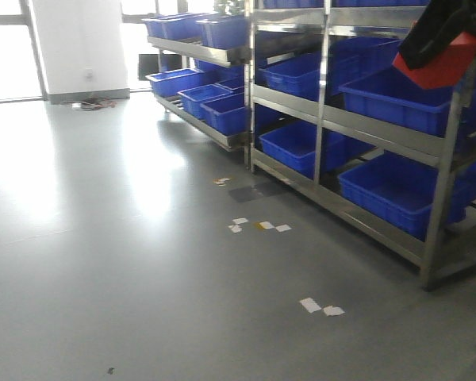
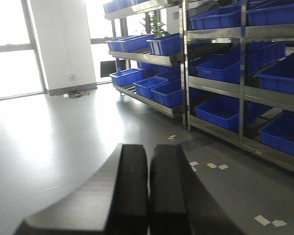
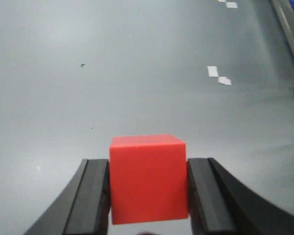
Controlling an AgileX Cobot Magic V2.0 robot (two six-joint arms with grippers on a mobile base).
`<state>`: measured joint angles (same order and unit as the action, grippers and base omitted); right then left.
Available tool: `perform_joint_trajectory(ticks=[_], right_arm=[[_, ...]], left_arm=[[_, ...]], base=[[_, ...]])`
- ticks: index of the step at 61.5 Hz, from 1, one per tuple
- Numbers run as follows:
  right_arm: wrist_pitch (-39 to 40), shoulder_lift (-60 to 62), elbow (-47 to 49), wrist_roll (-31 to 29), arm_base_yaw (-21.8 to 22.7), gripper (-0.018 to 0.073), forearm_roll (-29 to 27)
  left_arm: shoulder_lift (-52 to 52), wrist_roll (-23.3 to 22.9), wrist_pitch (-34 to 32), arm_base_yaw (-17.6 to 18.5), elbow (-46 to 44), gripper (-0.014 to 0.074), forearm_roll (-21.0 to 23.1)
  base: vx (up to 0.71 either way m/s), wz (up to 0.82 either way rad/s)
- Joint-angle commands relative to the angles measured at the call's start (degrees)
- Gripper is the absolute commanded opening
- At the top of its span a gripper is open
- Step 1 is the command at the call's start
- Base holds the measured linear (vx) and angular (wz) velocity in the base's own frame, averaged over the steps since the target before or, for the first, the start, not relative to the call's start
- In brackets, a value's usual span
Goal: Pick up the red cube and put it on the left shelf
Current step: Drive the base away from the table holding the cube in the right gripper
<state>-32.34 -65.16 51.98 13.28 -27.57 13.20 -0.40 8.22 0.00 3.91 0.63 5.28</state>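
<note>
The red cube (image 3: pixel 148 178) sits clamped between the two black fingers of my right gripper (image 3: pixel 148 166), held high above the grey floor. In the front view the cube (image 1: pixel 442 67) and the right gripper (image 1: pixel 438 49) show at the top right, in front of the near rack's upper tier. The left shelf (image 1: pixel 192 51), a steel rack with blue crates, stands farther back by the windows; it also shows in the left wrist view (image 2: pixel 142 56). My left gripper (image 2: pixel 149 149) is shut and empty, pointing over the floor.
A nearer steel rack (image 1: pixel 324 119) with blue crates (image 1: pixel 397 190) fills the right side. Bits of white tape (image 1: pixel 321 306) lie on the floor. A white pillar (image 1: pixel 79 48) and cables (image 1: pixel 95 103) stand at the back left.
</note>
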Motion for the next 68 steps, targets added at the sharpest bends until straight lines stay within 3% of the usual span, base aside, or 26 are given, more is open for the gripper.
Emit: perform_joint_trajectory(ticks=[1,45,68], right_arm=[[3.57,1.07,2.00,-0.24,0.01,0.0059,0.82],[3.57,1.07,2.00,-0.24,0.01,0.0059,0.82],[3.57,1.07,2.00,-0.24,0.01,0.0059,0.82]], left_arm=[[0.40,0.08,-4.78,0.19,1.26,0.0106,0.32],[0.40,0.08,-4.78,0.19,1.26,0.0106,0.32],[0.40,0.08,-4.78,0.19,1.26,0.0106,0.32]], base=[[-0.15,0.67],[-0.10,0.37],[0.07,0.04]])
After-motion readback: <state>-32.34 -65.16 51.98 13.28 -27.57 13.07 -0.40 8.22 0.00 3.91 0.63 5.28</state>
